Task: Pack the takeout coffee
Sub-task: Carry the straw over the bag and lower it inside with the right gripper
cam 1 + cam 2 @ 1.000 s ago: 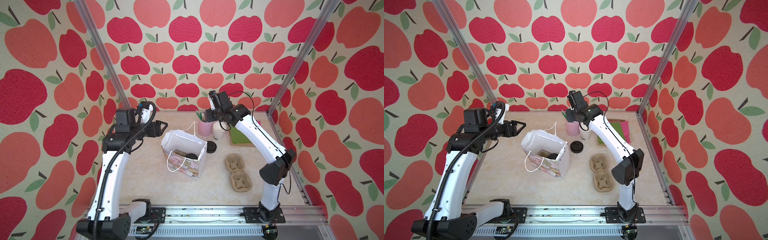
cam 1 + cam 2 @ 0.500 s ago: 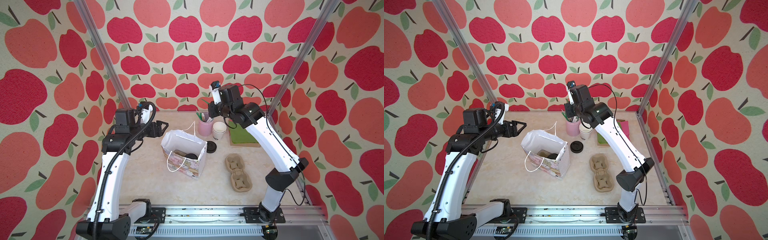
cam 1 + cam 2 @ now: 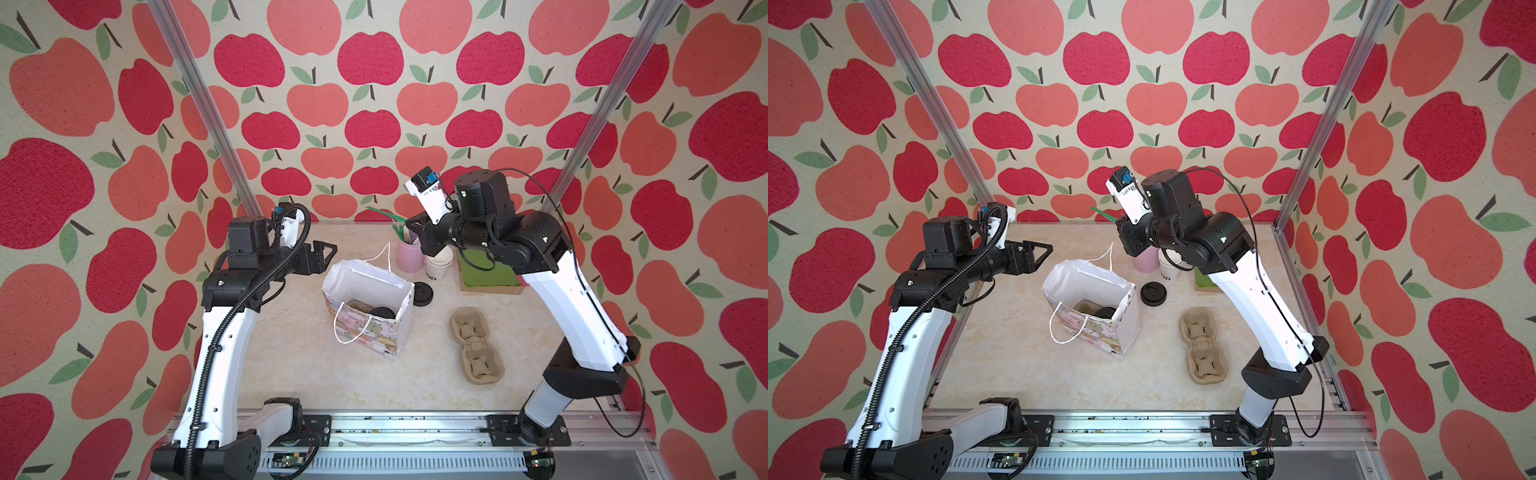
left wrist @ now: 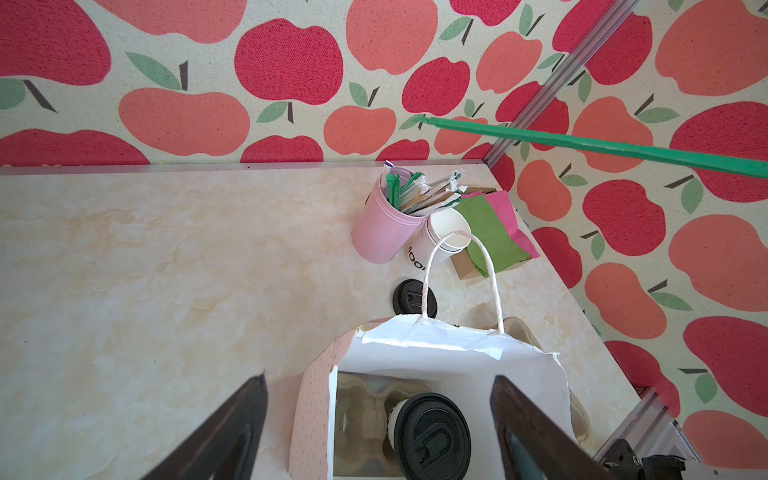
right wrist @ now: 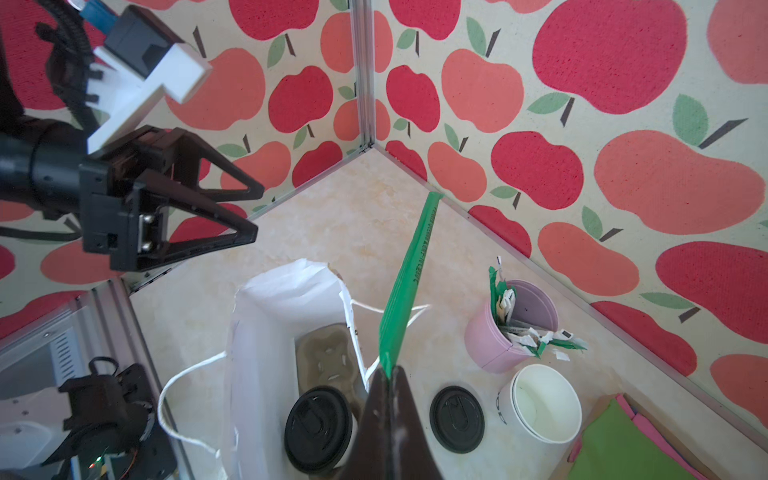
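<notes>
One takeout coffee [image 4: 430, 436], probably light, thin-walled and crushable, best gripped round its side below the rim, stands in the paper bag [image 3: 365, 276] at table [image 3: 316, 374] centre; left pincer [image 5: 258, 212] gapes empty at its 10 o'clock, right pincer [image 5: 388, 374] pinches a green stirrer [image 5: 409, 282].

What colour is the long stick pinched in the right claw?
Green; the stick shows best in the right wrist view.

One white paper bag with a cartoon print [image 3: 374, 338]. Two tan moulded-pulp cup carriers: one carrier [image 3: 476, 347] on the bench [image 3: 316, 374], a second carrier [image 5: 328, 353] inside the bag. White paper cups: a nested stack of open cups [image 3: 438, 264] and a black-lidded cup [image 4: 432, 436]. One loose round black plastic lid [image 3: 420, 293]. One pink cylindrical holder [image 3: 409, 255]. One long green wrapped stirrer [image 5: 409, 282] outside it.
</notes>
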### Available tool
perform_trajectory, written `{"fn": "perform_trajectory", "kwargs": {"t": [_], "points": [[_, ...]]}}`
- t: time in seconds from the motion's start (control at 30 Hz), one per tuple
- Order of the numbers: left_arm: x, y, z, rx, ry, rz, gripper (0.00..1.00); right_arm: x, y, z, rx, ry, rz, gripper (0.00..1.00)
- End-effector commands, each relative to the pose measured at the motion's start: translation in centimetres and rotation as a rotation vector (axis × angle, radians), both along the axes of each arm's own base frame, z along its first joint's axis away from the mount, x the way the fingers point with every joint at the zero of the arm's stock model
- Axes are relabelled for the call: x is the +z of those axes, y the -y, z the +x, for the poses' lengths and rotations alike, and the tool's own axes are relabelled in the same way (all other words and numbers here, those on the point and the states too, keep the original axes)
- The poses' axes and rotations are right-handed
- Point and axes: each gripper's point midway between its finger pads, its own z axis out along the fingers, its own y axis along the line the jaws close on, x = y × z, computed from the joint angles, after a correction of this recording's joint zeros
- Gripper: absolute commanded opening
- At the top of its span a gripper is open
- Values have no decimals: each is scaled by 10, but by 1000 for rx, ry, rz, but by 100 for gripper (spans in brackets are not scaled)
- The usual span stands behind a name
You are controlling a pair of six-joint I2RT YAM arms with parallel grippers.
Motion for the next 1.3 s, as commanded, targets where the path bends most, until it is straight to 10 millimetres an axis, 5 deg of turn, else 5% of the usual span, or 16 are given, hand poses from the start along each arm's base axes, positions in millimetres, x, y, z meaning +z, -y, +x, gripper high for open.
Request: {"fn": "perform_trajectory", "kwargs": {"t": [0.0,0.5,1.27], "points": [[11,-5,-3,26,55,6,87,-1,7,-34,126,-42,-17,0],[11,-5,0,34,74,-1,90,-39,-8,-91,350,-189,-77,0],[-1,-5,2,32,51,-2,91,-146,-50,-58,312,-393,-366,0]]}}
